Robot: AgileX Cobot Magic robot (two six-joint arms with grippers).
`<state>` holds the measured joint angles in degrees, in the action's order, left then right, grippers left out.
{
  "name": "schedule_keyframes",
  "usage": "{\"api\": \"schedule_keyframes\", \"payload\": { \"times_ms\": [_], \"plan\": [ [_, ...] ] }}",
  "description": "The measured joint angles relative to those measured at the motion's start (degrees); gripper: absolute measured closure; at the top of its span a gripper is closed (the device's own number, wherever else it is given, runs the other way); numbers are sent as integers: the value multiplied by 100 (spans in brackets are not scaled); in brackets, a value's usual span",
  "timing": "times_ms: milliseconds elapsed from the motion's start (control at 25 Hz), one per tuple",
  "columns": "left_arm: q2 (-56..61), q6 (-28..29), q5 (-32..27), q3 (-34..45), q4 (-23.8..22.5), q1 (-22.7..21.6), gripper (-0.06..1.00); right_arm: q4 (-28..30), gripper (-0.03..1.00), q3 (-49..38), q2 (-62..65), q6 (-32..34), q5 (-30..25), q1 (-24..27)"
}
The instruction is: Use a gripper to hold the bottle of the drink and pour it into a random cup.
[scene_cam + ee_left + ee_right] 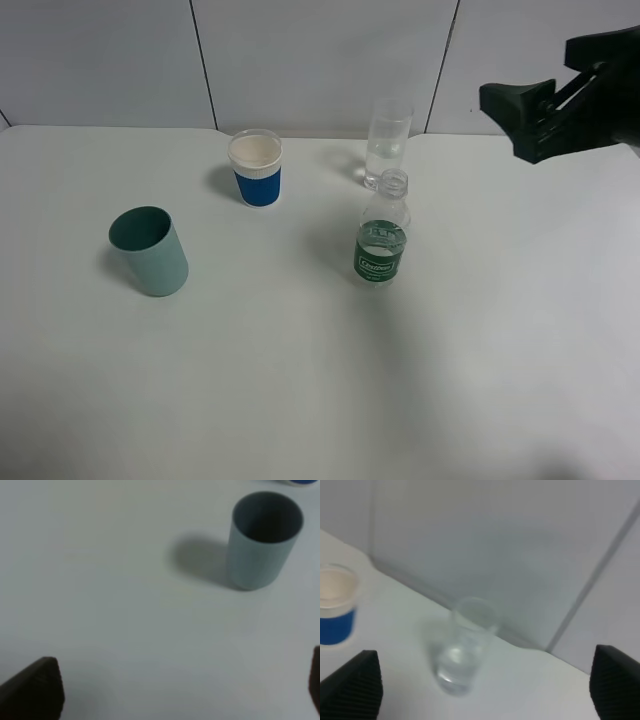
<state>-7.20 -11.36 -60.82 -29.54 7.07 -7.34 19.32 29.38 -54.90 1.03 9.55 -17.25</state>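
A: Item one, the bottle [381,238]. Where do I log it?

B: I log it upright on the white counter [300,380], right of centre in the high view. Clear plastic, dark green label, no cap. Nothing is touching it.

A: Item two, the cup [387,143]?

B: Tall clear tumbler, upright, just behind the bottle, near the counter's back edge by the tiled wall. I also see it in the right wrist view [465,647], blurred, with something clear in the bottom. I cannot tell how much.

A: Other stock on the counter?

B: A paper cup [255,167], blue below and white at the rim, upright, left of the tumbler and apart from it. A teal cup [149,251], upright, well to the left and nearer the front. The left wrist view shows the teal cup [262,540] too, open mouth up, its shadow lying beside it.

A: Right hand [522,118]?

B: Black, up at the right edge of the high view, above the counter and well apart from the bottle and the tumbler. In its own view I see both fingertips [351,686] far apart at the frame's corners, nothing between them. I log it as wide and holding nothing.

A: Left hand [180,690]?

B: Seen only in its own wrist view. Two dark fingertips [32,690] sit at opposite edges, bare counter between. Wide, holding nothing, with the teal cup ahead of it.
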Motion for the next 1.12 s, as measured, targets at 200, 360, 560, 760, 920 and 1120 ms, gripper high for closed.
{"api": "schedule_keyframes", "payload": {
  "times_ms": [200,360,560,760,920,1120],
  "plan": [
    [0,0,0,0,0,0,-5,-58,15,0,547,6,-431,524],
    [0,0,0,0,0,0,-5,-161,15,0,993,57,-700,1017],
    [0,0,0,0,0,0,-5,-345,15,0,1513,55,-1153,1370],
    [0,0,0,0,0,0,-5,-865,15,0,2028,-481,-1764,1404],
    [0,0,0,0,0,0,-5,-1191,15,0,2501,-997,-2419,1404],
    [0,0,0,0,0,0,-5,-1335,15,0,3305,-1144,-3245,1404]
  ]
}}
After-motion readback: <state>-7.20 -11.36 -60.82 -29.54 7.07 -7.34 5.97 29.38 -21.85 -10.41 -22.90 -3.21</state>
